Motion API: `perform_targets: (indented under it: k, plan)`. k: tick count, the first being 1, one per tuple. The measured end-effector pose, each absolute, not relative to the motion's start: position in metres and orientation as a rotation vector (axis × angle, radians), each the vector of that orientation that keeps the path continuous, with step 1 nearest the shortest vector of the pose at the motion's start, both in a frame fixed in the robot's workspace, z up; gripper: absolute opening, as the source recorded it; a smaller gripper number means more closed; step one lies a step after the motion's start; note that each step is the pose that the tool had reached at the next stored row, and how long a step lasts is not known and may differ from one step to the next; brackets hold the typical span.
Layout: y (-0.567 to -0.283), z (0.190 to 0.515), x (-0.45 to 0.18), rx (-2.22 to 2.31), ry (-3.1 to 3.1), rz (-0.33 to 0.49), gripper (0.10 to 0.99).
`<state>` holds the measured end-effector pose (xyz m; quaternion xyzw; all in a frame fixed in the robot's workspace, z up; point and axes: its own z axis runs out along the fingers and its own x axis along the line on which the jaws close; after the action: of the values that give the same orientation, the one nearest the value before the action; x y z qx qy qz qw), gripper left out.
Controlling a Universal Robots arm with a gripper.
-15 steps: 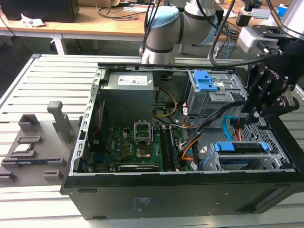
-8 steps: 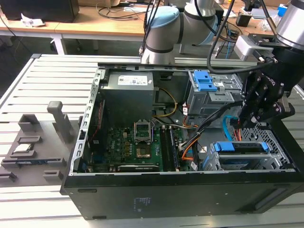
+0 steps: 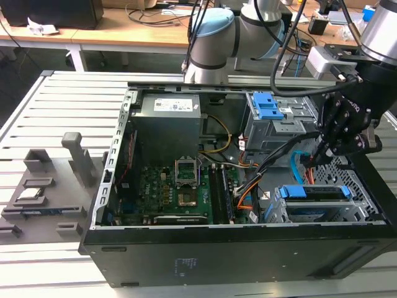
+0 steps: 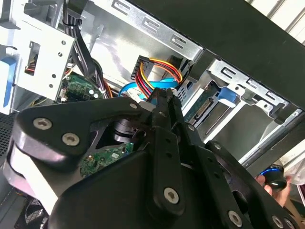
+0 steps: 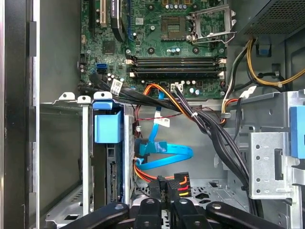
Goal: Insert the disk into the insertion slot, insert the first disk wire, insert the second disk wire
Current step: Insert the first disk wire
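Observation:
The disk (image 3: 313, 192), in its blue carrier, sits inside the insertion slot (image 3: 358, 184), the silver perforated cage at the exterior view's right. In the first wrist view the carrier's blue tab (image 5: 107, 126) and the disk's connector edge (image 5: 113, 177) show in the bay. My gripper (image 3: 312, 156) hangs just behind the cage. It is shut on the first disk wire (image 5: 177, 182), and its black connector with red, orange and yellow leads (image 4: 157, 67) sticks out past the fingertips (image 4: 162, 102). The second disk wire (image 5: 167, 153), light blue, loops loose beside the disk, its end free.
A larger grey cage with blue tabs (image 3: 273, 118) stands behind the gripper. A thick black cable bundle (image 5: 224, 143) runs across the case floor toward it. The motherboard (image 3: 173, 186) and power supply (image 3: 170, 118) fill the exterior view's left half of the case. Grey fixtures (image 3: 43, 186) lie outside.

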<state>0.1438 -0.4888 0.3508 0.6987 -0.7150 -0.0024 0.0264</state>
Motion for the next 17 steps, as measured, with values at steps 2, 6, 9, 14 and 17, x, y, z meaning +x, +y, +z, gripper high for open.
perform_targets:
  k: [2,6,9,14,17]
  plan:
    - [-0.491,0.351,0.144,2.159,-2.209,-0.008,0.169]
    - [-0.521,0.351,0.144,2.159,-2.209,-0.008,0.169]
    - [-0.532,0.350,0.144,2.159,-2.209,-0.008,0.169]
    - [-0.533,0.346,0.147,2.159,-2.209,-0.008,0.169]
    - [-0.533,0.344,0.148,2.159,-2.209,-0.008,0.169]
